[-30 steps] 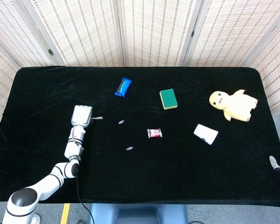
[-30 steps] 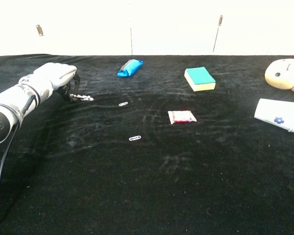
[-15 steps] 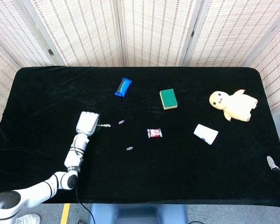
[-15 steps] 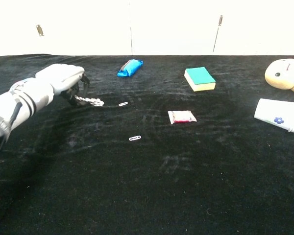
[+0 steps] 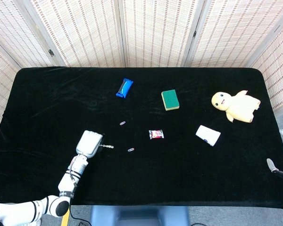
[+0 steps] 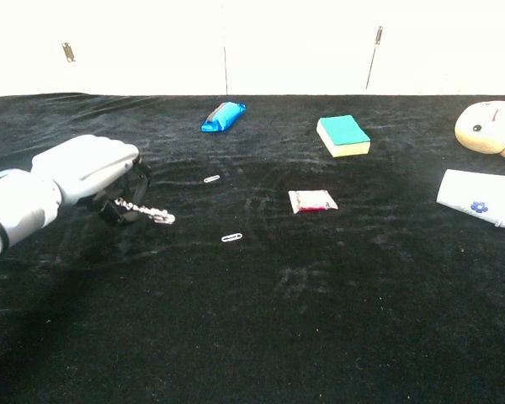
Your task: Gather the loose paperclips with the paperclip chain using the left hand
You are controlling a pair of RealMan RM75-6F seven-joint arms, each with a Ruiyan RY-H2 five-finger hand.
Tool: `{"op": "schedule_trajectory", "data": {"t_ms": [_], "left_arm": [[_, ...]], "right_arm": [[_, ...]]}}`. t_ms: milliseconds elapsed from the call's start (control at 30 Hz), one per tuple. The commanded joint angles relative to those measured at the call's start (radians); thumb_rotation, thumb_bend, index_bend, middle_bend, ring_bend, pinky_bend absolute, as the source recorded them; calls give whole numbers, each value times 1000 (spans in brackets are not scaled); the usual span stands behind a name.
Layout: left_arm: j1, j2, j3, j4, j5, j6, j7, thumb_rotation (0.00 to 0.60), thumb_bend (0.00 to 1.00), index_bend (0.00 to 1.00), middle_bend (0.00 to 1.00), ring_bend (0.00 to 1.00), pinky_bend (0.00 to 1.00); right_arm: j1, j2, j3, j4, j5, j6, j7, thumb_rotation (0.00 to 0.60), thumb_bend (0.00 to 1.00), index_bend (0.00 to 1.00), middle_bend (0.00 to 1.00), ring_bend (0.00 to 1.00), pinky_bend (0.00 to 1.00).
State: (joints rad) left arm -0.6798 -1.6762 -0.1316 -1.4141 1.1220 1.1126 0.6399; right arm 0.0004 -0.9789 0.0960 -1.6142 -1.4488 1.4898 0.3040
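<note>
My left hand (image 5: pixel 89 143) (image 6: pixel 91 172) hovers over the left part of the black table and grips a short silver paperclip chain (image 5: pixel 106 147) (image 6: pixel 145 211) that sticks out to its right. One loose paperclip (image 5: pixel 131 150) (image 6: pixel 231 237) lies just right of the chain's free end, apart from it. A second loose paperclip (image 5: pixel 122 123) (image 6: pixel 211 178) lies farther back. At the right edge of the head view only a small part of my right hand (image 5: pixel 277 167) shows, too little to tell how its fingers stand.
A blue packet (image 5: pixel 124 87) lies at the back, a green-and-yellow sponge (image 5: pixel 170 100) right of it. A small red candy wrapper (image 5: pixel 155 134) sits mid-table. A white cup on its side and a yellow plush toy (image 5: pixel 235 105) are at the right.
My left hand has carried the chain toward the front of the table and a little rightward, from beside the rear paperclip to just left of the nearer one.
</note>
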Motion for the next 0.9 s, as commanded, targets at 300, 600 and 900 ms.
{"op": "schedule_trajectory", "data": {"t_ms": [300, 600, 900], "left_arm": [[-3, -12, 3, -91, 1, 23, 69, 600, 395, 744, 1000, 1000, 1000], [-40, -37, -25, -93, -26, -12, 80, 600, 396, 744, 1000, 1000, 1000], [-97, -93, -57, -40, -47, -65, 67, 600, 396, 744, 1000, 1000, 1000]], "right_arm": [[-6, 3, -3, 5, -8, 15, 18, 600, 357, 0, 36, 13, 0], [-14, 6, -3, 6, -9, 29, 28, 600, 357, 0, 36, 13, 0], [-25, 9, 1, 13, 5, 41, 51, 600, 357, 0, 36, 12, 0]]}}
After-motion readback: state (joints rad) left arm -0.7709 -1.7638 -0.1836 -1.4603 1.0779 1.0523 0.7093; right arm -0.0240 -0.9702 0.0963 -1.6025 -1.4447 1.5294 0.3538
